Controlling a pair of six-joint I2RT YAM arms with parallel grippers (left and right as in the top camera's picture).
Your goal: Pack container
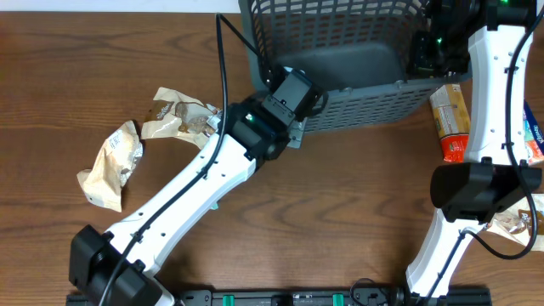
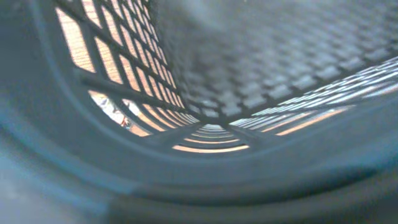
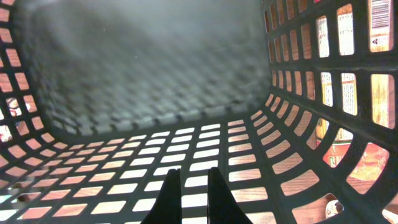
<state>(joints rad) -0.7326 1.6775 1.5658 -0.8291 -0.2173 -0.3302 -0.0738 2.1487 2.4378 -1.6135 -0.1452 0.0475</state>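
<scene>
The dark grey-blue lattice container [image 1: 374, 106] stands at the table's far middle-right, and no packet shows inside it. My left gripper [image 1: 293, 92] is pressed against its near-left corner. In the left wrist view the container's rim and mesh [image 2: 261, 68] fill the frame and hide my fingers. My right gripper [image 1: 425, 51] is at the container's right rim. The right wrist view looks into the container [image 3: 155, 68], and my right gripper's fingers [image 3: 194, 177] are nearly together with nothing between them, in front of a lattice wall.
Two beige snack packets [image 1: 110, 166] [image 1: 178, 115] lie on the wood at the left. An orange packet [image 1: 450, 119] lies right of the container, a blue one [image 1: 535, 132] at the right edge, and another packet [image 1: 518, 223] at the lower right.
</scene>
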